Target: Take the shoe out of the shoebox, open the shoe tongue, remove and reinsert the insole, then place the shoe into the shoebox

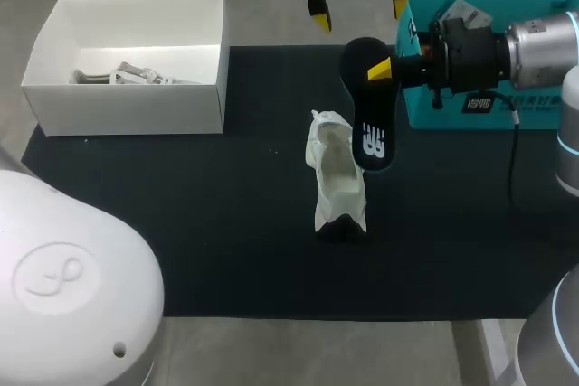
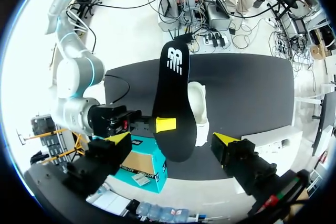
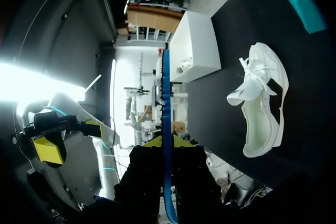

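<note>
Right gripper [image 3: 167, 142] clamped on flat black insole [image 1: 369, 115], lengthwise alongside white lace-up sneaker [image 1: 336, 174] just beside; left gripper [image 1: 359, 13] spread, farther off.

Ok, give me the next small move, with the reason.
Probably turn and move the left gripper, keeping the insole still: the right gripper holds it clear of the shoe's open mouth, and the left gripper is open, holding nothing.

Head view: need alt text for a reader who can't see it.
The right gripper holds a black insole close by a white shoe on a dark mat. The left gripper hangs open beyond the insole's far end; a white shoebox sits at the mat's far left corner.
</note>
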### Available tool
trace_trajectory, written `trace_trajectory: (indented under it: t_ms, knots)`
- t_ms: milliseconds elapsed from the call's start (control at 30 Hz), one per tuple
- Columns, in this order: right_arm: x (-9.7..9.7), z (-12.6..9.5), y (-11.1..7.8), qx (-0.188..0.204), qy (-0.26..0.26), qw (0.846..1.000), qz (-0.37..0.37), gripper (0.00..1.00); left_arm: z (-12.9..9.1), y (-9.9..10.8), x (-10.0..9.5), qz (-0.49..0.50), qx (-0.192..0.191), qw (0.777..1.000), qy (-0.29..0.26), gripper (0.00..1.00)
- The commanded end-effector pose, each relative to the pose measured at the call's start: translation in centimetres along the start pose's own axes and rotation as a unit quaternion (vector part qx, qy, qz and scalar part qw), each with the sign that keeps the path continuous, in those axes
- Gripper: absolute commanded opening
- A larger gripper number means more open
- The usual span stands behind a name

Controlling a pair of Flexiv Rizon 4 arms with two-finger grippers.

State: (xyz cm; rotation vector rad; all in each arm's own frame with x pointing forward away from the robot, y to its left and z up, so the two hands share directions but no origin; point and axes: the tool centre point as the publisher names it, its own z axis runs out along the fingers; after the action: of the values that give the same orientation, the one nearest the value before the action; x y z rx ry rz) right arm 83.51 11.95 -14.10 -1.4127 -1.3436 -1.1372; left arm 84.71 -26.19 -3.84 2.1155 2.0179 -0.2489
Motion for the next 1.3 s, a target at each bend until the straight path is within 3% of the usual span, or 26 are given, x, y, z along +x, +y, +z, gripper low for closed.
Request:
trace_trajectory:
  t_ms: [33, 400, 700, 867, 1067, 1300]
  knots:
    - [0.1, 0.0, 0.0, 0.002, -0.002, 1.000, -0.001, 0.00, 0.2, -0.1, 0.4, 0.000, -0.004, 1.000, -0.009, 1.00]
    - [0.4, 0.0, 0.0, -0.005, -0.008, 1.000, -0.006, 0.00, -0.1, 0.0, 1.2, -0.008, -0.006, 1.000, -0.015, 1.00]
    - [0.4, 0.4, 0.0, -0.002, -0.004, 1.000, -0.005, 0.00, -0.1, -1.7, -0.2, -0.005, 0.014, 0.998, -0.068, 1.00]
    - [0.6, 0.3, 0.0, -0.001, -0.002, 1.000, -0.008, 0.00, -0.3, -1.9, 0.0, -0.012, 0.017, 0.989, -0.149, 1.00]
    - [0.3, 0.0, -0.1, -0.004, 0.005, 1.000, -0.004, 0.00, -0.2, -1.1, 2.2, -0.009, -0.003, 0.964, -0.265, 1.00]
    - [0.6, -0.4, -0.1, -0.011, 0.036, 0.999, 0.004, 0.00, -0.6, -0.4, 4.6, 0.008, -0.037, 0.938, -0.346, 1.00]
